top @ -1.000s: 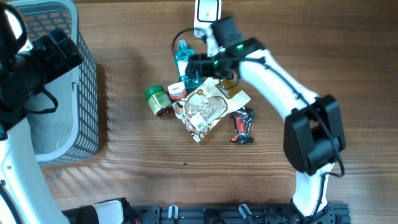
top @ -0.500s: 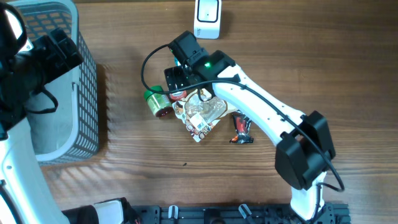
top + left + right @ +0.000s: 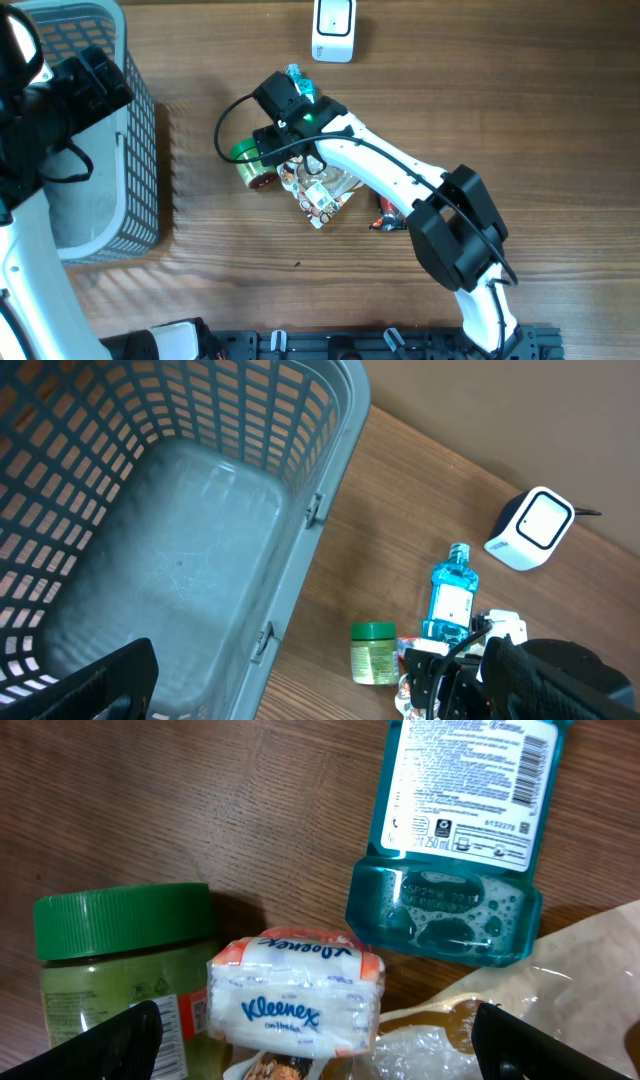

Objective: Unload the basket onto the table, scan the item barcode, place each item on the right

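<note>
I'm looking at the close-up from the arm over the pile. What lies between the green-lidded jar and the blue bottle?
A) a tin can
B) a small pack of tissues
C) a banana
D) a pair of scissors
B: the right wrist view shows a tissue pack printed "Kleenex", with the green-lidded jar at its left and the blue bottle above it to the right.

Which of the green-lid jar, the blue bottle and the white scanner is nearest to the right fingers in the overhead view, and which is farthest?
1. Green-lid jar, beside the right fingers, on the basket side.
2. Blue bottle, partly under the arm; too close to call against the jar.
3. White scanner, at the view's top edge, clearly farthest.
</note>
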`<state>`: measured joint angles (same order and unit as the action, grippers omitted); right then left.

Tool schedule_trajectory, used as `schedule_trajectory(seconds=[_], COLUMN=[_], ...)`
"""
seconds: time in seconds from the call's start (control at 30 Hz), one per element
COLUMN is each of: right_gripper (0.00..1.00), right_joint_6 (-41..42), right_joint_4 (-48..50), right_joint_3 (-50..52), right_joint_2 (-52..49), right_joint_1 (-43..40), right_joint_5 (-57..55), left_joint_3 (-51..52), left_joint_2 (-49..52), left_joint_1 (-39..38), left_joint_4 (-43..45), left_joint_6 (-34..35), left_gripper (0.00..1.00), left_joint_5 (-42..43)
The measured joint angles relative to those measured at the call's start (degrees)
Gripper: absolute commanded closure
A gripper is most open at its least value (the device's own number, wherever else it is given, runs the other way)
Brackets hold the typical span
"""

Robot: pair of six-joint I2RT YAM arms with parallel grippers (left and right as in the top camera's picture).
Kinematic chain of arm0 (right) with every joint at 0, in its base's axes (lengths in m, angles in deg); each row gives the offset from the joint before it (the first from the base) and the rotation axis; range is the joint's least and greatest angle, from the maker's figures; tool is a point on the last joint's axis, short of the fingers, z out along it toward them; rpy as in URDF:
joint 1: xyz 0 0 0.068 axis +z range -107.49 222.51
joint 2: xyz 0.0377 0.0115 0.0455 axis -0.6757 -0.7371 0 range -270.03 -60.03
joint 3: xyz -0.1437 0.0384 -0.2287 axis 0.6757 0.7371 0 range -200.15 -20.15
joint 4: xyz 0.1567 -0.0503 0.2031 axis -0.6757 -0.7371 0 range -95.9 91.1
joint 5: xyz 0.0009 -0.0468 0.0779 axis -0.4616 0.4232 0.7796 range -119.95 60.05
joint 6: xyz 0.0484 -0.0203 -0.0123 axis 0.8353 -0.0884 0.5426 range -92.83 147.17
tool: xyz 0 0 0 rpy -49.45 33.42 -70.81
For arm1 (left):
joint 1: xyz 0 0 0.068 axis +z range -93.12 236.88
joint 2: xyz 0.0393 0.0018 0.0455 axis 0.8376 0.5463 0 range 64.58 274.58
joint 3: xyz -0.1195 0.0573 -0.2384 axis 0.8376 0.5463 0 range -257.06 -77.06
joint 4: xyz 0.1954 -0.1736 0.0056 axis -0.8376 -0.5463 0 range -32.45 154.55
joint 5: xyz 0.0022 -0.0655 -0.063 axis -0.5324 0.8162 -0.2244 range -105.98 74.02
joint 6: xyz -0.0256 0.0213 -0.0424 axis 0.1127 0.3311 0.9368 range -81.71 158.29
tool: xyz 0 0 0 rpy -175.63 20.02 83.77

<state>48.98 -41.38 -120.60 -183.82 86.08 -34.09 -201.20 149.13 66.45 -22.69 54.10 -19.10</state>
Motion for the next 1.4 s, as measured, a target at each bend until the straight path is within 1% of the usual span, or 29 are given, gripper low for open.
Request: schedule_trajectory(seconds=[0.13, 0.23, 0.3, 0.4, 0.53, 0.63, 0.7, 0.77, 0.83, 0.9, 1.0, 1.07, 1.1, 1.17, 1.23, 1.33, 1.4], right_gripper=[0.02, 0.18, 0.33, 0.46, 0.59, 0.69, 0.7, 0.69, 0.67, 0.67, 0.68, 0.67, 0.66, 0.59, 0.56, 0.59, 0.66], right_joint_6=[0.0, 0.15, 0.17, 0.37, 0.55, 0.74, 0.85, 0.83, 1.07, 2.01, 4.42, 5.81, 6.47, 6.93, 7.82, 11.15, 13.25], right_joint_4=[1.05, 1.66, 1.95, 2.38, 2.4, -0.2, -4.85, -9.05, -16.09, -19.8, -26.23, -29.79, -31.61, -32.26, -32.98, -31.65, -28.46], right_joint_3=[0.0, 0.0, 0.0, -0.02, -0.02, -0.7, -2.84, -6.16, -11.02, -15.1, -17.73, -18.21, -18.18, -17.64, -15.17, -8.0, -1.97], right_joint_2=[-1.03, -3.28, -4.44, -4.66, -4.68, -4.68, -4.68, -4.68, -4.52, -3.58, -0.44, 1.36, 1.68, 1.68, 1.77, 1.77, 1.77], right_joint_1=[0.15, 0.22, 0.22, 0.22, 0.22, 0.22, 0.22, 0.22, 0.22, 0.0, -1.75, -4.59, -7.37, -10.69, -14.6, -20.02, -22.18], right_joint_5=[0.02, -0.02, -0.31, -1.6, -2.4, -2.6, -2.58, -2.62, -2.32, -0.28, 9.33, 17.73, 23.58, 28.3, 32.83, 36.85, 38.21], left_joint_3=[0.0, 0.0, 0.0, 0.0, 0.0, 0.0, 0.0, 0.0, 0.0, 0.0, 0.0, 0.0, 0.0, 0.0, 0.0, 0.0, 0.0], left_joint_2=[0.02, 0.0, 0.0, 0.02, 0.0, 0.0, 0.0, 0.0, 0.02, 0.0, 0.0, 0.02, 0.0, 0.0, 0.02, 0.04, 0.04], left_joint_1=[0.0, 0.0, 0.0, 0.0, 0.0, 0.0, 0.0, 0.0, 0.0, 0.0, 0.0, 0.0, 0.0, 0.0, 0.0, 0.0, 0.0], left_joint_4=[0.02, 0.02, 0.02, 0.0, 0.02, 0.02, 0.0, 0.02, 0.02, 0.02, 0.02, 0.02, 0.0, 0.02, 0.02, 0.02, 0.0], left_joint_6=[0.0, 0.0, 0.0, 0.0, 0.0, 0.0, 0.0, 0.0, 0.0, 0.0, 0.0, 0.0, 0.0, 0.0, 0.0, 0.0, 0.0], left_gripper=[0.0, 0.0, 0.0, 0.0, 0.0, 0.0, 0.0, 0.0, 0.0, 0.0, 0.0, 0.0, 0.0, 0.0, 0.0, 0.0, 0.0], left_joint_5=[0.0, 0.0, 0.0, 0.0, 0.0, -0.02, 0.0, 0.0, 0.0, 0.0, -0.02, -0.02, 0.0, 0.0, -0.02, 0.0, 0.0])
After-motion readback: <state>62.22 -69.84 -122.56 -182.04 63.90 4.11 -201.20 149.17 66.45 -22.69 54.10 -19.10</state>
